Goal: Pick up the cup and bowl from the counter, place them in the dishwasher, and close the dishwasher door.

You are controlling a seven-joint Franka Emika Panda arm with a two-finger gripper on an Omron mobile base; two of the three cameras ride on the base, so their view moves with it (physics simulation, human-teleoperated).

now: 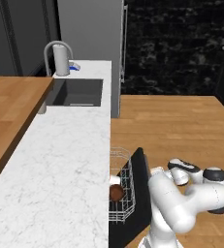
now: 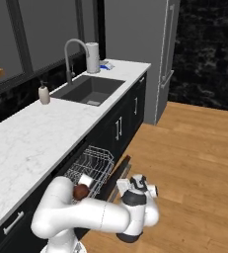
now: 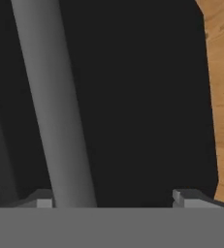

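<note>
- Gripper [image 3: 114, 198]: fingers spread wide, grey door handle bar [image 3: 53, 106] between them, near one fingertip.
- Bowl [image 1: 116, 193] and cup [image 2: 85, 179] sit in dishwasher rack [image 2: 93, 168].

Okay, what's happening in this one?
The bowl and cup already sit in the dishwasher's wire rack, pulled out beside the counter. The arm is bent low at the dishwasher door, which is partly raised but not shut. In the hand view the gripper stands open and empty against the black panel, next to its grey handle bar.
</note>
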